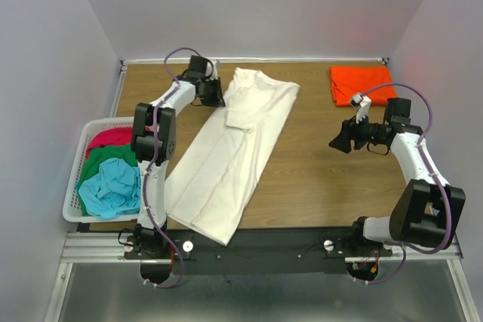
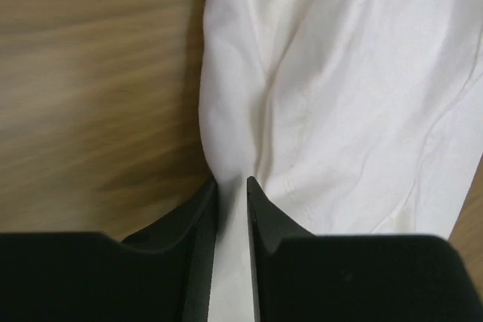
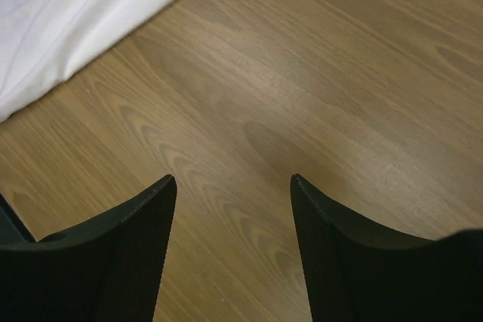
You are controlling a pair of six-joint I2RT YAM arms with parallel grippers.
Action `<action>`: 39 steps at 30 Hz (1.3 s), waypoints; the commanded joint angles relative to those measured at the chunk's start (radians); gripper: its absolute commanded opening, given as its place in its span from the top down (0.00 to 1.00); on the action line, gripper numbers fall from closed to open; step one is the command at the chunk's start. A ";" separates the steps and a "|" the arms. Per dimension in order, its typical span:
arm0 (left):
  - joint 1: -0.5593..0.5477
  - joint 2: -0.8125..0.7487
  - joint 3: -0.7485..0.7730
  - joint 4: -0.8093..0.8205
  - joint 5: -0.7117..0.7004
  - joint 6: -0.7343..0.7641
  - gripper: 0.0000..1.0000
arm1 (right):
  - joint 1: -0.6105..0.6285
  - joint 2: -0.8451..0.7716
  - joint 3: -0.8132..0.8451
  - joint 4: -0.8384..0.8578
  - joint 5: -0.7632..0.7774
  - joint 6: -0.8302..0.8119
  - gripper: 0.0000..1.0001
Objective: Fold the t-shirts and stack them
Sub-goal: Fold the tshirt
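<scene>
The large cream-white t-shirt (image 1: 230, 156) lies lengthwise on the wooden table, its sides folded in. My left gripper (image 1: 213, 94) is at its far left edge, near the sleeve, shut on a pinch of the white cloth (image 2: 232, 186); the cloth (image 2: 339, 96) fills the right of the left wrist view. A folded bright orange t-shirt (image 1: 361, 84) lies at the far right. My right gripper (image 1: 337, 142) is open and empty above bare wood (image 3: 234, 179), right of the white shirt, whose edge (image 3: 68, 13) shows in the right wrist view. Crimson (image 1: 108, 139), green (image 1: 106, 160) and light blue (image 1: 112, 188) shirts lie in the basket.
The white lattice basket (image 1: 75, 179) stands off the table's left edge. Grey walls close in the back and sides. A metal rail (image 1: 249, 250) with the arm bases runs along the near edge. Bare wood (image 1: 332, 186) lies between the white shirt and my right arm.
</scene>
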 commanded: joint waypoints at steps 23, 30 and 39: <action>0.052 -1.285 -0.912 0.437 -0.633 0.165 0.25 | 0.797 0.456 0.279 0.087 0.274 0.186 0.34; 0.052 -1.563 -1.087 0.499 -0.751 0.188 0.23 | 1.072 0.282 0.115 0.008 0.190 -0.470 0.26; 0.052 -1.625 -1.104 0.522 -0.796 0.189 0.23 | 1.316 0.433 0.201 -0.008 0.383 -0.578 0.38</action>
